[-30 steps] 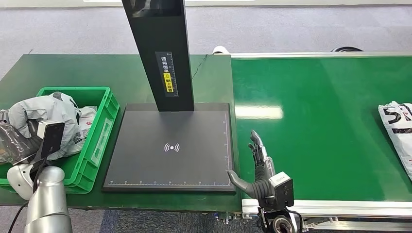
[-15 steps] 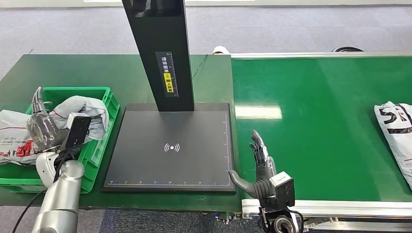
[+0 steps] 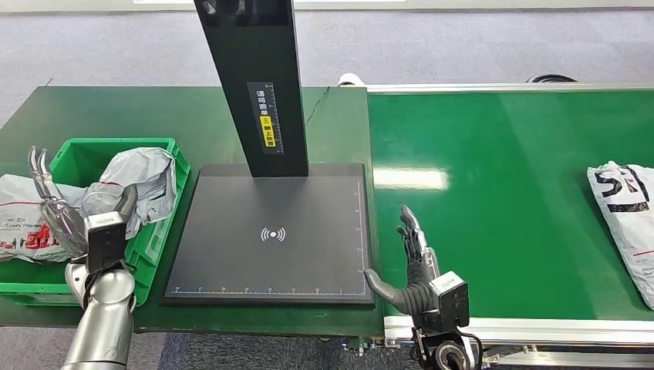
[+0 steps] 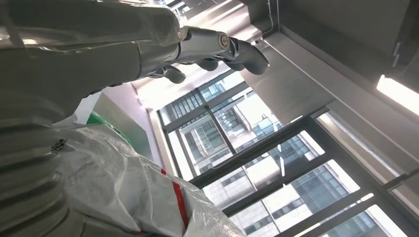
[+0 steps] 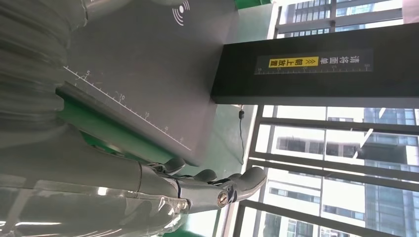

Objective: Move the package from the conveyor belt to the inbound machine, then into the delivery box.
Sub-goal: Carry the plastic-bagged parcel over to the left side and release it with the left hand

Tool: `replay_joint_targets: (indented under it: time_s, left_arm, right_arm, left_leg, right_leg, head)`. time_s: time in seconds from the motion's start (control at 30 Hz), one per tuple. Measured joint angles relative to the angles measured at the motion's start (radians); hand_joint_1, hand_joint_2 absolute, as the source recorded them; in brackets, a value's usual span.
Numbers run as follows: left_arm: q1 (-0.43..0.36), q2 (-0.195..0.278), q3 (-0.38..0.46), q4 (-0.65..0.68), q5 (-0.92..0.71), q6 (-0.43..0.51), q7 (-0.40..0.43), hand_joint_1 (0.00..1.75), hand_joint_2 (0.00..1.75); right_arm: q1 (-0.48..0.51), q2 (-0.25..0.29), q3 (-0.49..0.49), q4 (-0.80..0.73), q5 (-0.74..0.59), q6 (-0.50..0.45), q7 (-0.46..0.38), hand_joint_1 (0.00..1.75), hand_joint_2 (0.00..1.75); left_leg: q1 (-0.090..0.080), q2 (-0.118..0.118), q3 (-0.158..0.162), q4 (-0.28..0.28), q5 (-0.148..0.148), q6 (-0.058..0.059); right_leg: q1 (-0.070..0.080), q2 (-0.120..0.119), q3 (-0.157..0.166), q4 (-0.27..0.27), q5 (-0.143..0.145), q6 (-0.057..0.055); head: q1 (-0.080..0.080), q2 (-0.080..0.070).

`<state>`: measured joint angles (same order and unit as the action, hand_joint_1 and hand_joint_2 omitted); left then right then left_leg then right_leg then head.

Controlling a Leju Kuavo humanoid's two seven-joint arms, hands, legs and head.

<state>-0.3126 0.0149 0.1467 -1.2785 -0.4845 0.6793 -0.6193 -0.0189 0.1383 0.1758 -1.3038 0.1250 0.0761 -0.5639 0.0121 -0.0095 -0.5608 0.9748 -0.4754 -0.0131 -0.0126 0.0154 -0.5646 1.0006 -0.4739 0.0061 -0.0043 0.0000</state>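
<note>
A white package (image 3: 626, 220) with black print lies on the green conveyor belt (image 3: 501, 193) at its far right. My right hand (image 3: 412, 262) hovers open at the belt's left edge, fingers straight, far from that package; the right wrist view has the same hand (image 5: 197, 187) beside the inbound machine's black plate (image 5: 148, 74). That plate (image 3: 270, 231) lies bare under its black column (image 3: 251, 77). My left hand (image 3: 65, 212) is open above the green delivery box (image 3: 158, 223), fingers spread upward. A grey package (image 3: 143, 181) lies in the box, beside my left hand (image 4: 207, 49) in the wrist view.
A second white package (image 3: 19, 220) with red print lies in the box's left part. The box and the machine stand on a dark green table (image 3: 154, 116). Grey floor lies beyond the table and belt.
My left hand has let go of the grey package, which now lies in the box, and has risen with fingers spread. The belt's package has drifted left. My right hand has stayed put.
</note>
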Motion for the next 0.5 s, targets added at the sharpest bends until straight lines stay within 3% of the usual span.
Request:
replay_joint_targets:
  time_s: [0.2, 0.5]
  left_arm:
    - [0.056, -0.023, -0.013, -0.129, 0.127, 0.002, -0.074, 0.00, 1.75]
    - [0.109, -0.050, -0.024, -0.272, 0.150, 0.002, -0.082, 0.00, 1.75]
  right_arm:
    - [-0.001, 0.000, 0.002, 0.000, -0.006, -0.007, -0.001, 0.00, 1.75]
    - [-0.005, 0.000, 0.004, 0.001, -0.008, -0.010, -0.001, 0.00, 1.75]
  left_leg:
    - [0.000, 0.000, 0.000, 0.000, 0.000, 0.000]
    - [0.000, -0.001, 0.000, 0.000, 0.000, 0.000]
  right_leg:
    - [0.000, 0.000, 0.000, 0.000, 0.000, 0.000]
    - [0.000, 0.000, 0.000, 0.000, 0.000, 0.000]
  head:
    - [0.000, 0.000]
    - [0.000, 0.000]
